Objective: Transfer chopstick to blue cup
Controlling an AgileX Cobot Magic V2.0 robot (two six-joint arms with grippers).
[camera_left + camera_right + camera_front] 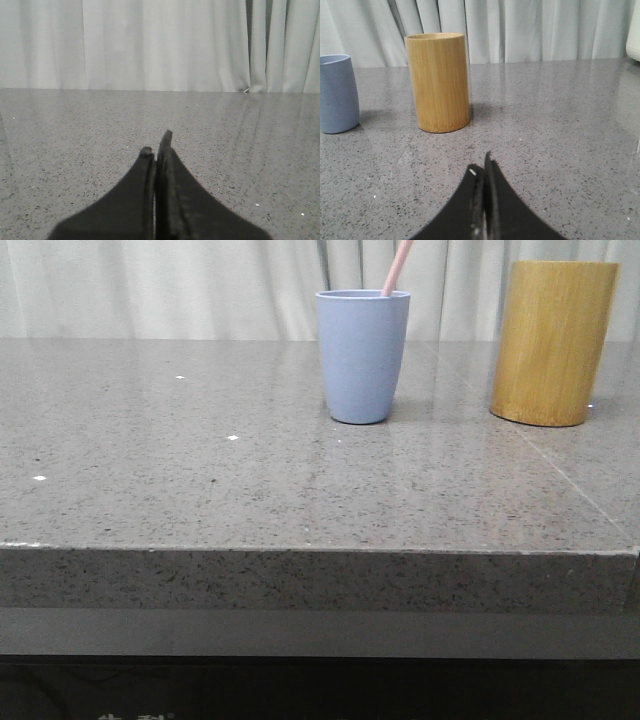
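The blue cup (362, 355) stands upright at the back middle of the grey stone table. The pale pink chopstick (397, 267) leans inside it, its upper end rising past the top of the front view. From the right wrist camera, the blue cup (337, 93) appears beside the bamboo cylinder, and no chopstick shows above its rim there. My left gripper (156, 145) is shut with nothing between its jaws, low over bare table. My right gripper (481, 167) is also shut and holds nothing, some way short of the bamboo cylinder.
A taller yellow-brown bamboo cylinder (552, 342) stands to the right of the blue cup (438, 81). White curtains hang behind the table. The table's front edge (320, 552) runs across the front view. A white object (633, 30) shows at the far right.
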